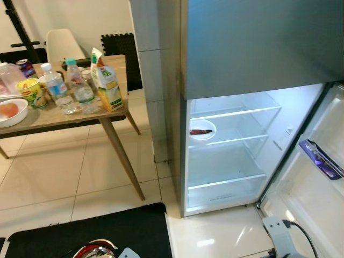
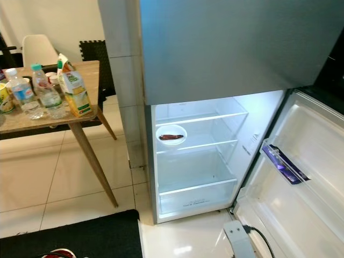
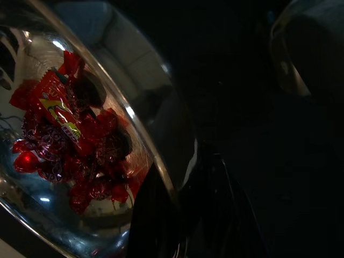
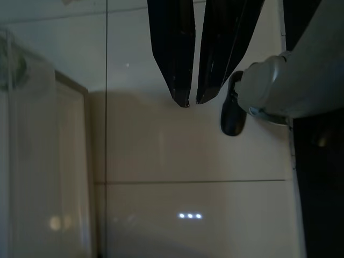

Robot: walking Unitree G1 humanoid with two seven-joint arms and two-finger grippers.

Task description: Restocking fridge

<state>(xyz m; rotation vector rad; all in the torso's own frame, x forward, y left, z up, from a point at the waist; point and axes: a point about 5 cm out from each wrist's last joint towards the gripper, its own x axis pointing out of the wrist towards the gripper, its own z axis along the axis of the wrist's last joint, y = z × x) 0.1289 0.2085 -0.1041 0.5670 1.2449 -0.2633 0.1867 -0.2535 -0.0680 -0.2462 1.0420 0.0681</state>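
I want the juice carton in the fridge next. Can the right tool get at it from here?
Probably not yet. The right tool hangs over the floor, holding nothing, while the carton stands on the table off to the robot's left.

Glossy cream tiled floor (image 1: 64, 177), black mat (image 1: 91, 234) — wooden table (image 1: 115, 64), white chair (image 1: 63, 44), pale wall (image 1: 75, 19)

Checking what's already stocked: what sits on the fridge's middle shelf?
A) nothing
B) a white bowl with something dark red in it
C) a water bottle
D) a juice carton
B: a white bowl holding a dark red item sits at the left of the fridge's middle shelf.
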